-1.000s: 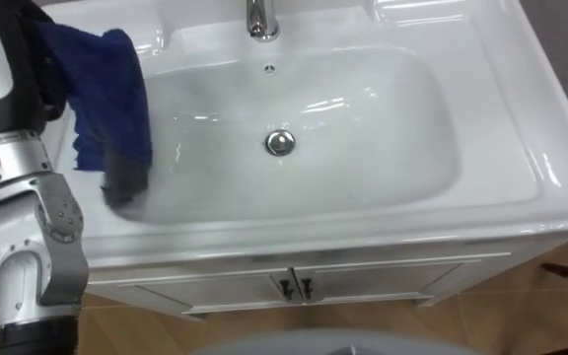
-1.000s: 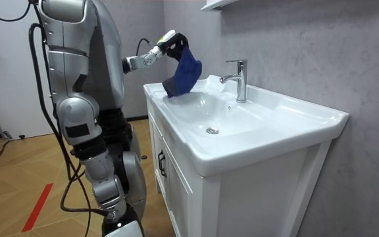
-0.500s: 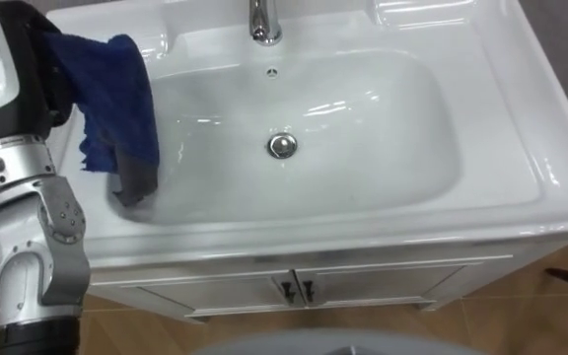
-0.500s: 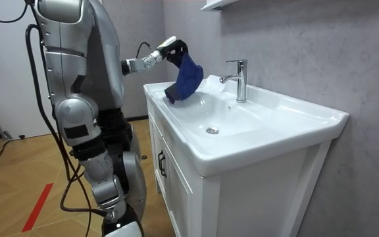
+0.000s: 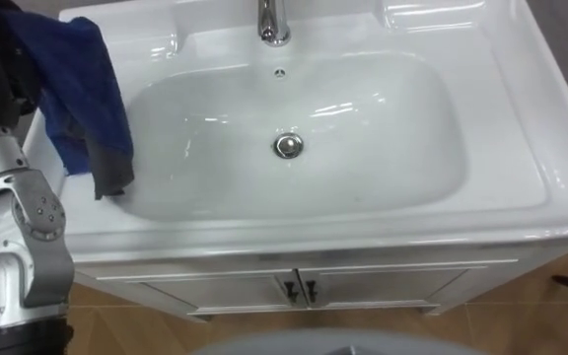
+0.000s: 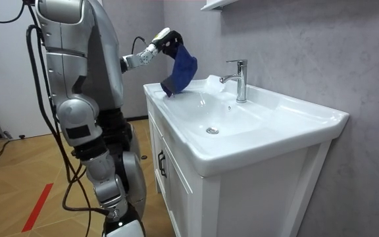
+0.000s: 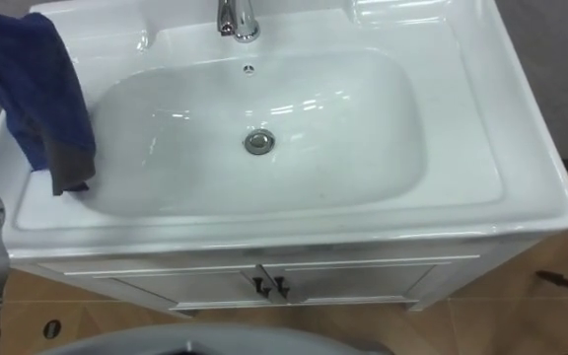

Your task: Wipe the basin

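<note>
A white basin (image 5: 363, 128) with a chrome drain (image 5: 287, 146) and a tap (image 5: 272, 20) lies in front of me. My left hand (image 6: 166, 41) is raised above the basin's left rim and is shut on a blue cloth (image 5: 82, 94). The cloth hangs down from the hand, and its dark lower end dangles just over the bowl's left edge (image 7: 67, 177). My right arm hangs at my side, with its hand (image 6: 122, 228) cut off by the lower edge of the room view.
I stand at the front of a white vanity cabinet whose two doors (image 5: 299, 291) are shut. A grey wall (image 6: 295, 46) rises behind the tap. A wooden floor (image 6: 18, 171) stretches behind me.
My left hand has lifted the cloth up and to the left, so its lower end has left the bowl's inner wall and now hangs at the rim.
</note>
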Controlling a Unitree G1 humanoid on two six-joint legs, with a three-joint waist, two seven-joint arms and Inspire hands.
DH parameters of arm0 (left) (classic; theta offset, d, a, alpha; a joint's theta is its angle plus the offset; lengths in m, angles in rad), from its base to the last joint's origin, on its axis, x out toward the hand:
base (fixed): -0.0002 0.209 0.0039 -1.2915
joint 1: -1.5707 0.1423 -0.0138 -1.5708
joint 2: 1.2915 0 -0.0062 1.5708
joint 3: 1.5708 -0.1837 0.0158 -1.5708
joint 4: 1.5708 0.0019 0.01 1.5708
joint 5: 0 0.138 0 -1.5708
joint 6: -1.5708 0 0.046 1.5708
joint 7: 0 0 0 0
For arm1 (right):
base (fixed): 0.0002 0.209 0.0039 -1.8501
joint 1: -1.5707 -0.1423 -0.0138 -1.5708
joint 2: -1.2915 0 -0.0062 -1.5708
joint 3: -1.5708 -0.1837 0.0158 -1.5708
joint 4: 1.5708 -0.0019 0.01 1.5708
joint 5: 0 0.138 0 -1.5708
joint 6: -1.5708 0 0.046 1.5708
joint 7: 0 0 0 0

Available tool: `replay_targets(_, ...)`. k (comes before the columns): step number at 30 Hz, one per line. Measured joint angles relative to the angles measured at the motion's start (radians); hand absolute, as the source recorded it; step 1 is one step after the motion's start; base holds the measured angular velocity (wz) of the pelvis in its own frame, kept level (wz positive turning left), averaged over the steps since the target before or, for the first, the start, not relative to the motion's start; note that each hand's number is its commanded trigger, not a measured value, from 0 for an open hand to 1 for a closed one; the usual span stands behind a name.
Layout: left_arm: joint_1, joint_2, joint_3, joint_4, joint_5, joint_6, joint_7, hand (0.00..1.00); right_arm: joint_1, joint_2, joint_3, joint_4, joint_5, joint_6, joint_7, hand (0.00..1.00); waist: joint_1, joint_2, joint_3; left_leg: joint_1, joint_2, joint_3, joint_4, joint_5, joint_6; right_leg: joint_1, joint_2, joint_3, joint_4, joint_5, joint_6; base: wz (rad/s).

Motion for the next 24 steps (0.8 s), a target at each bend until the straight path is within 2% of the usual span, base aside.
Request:
replay_targets(8,0.016,0.0,0.0,-0.013,0.001,-0.001,0.0,1.0,-0.001,0.0,0.0,0.0,0.002,0.0,-0.002,0.0,0.0,0.001,-0.0007,-0.001,0.0,0.002,-0.002,0.0,0.0,0.003,0.0,0.001,0.002,0.0,0.0,0.0)
replay_targets(12,0.046,-0.001,0.0,-0.011,0.0,-0.001,0.0,1.0,-0.003,0.0,0.001,0.002,0.009,-0.001,-0.003,0.0,-0.001,-0.003,0.0017,-0.001,0.0,0.003,-0.003,0.0,0.0,0.003,-0.001,-0.001,0.002,0.0,0.0,0.01)
replay_targets(17,0.085,-0.024,-0.001,0.011,0.001,0.002,-0.002,1.0,-0.008,-0.001,0.001,0.001,0.018,0.002,-0.002,0.0,-0.001,-0.007,0.0035,-0.001,0.0,0.001,-0.005,0.0,0.0,0.001,-0.001,-0.002,0.001,0.0,0.0,0.01)
replay_targets(19,0.109,-0.04,-0.001,0.012,0.001,0.002,-0.009,1.0,-0.01,0.0,0.001,0.0,0.018,0.002,-0.002,0.0,0.0,-0.015,0.0033,-0.001,0.0,0.0,-0.005,0.0,0.0,-0.001,-0.001,-0.006,0.0,0.0,0.001,0.06)
replay_targets(24,0.125,-0.04,-0.001,0.012,0.001,0.01,-0.02,1.0,-0.011,-0.001,-0.001,-0.008,0.013,0.002,-0.009,0.0,0.003,-0.03,0.0022,-0.001,0.0,-0.001,-0.005,0.0,0.0,-0.001,-0.001,-0.008,0.0,0.0,0.001,0.02)
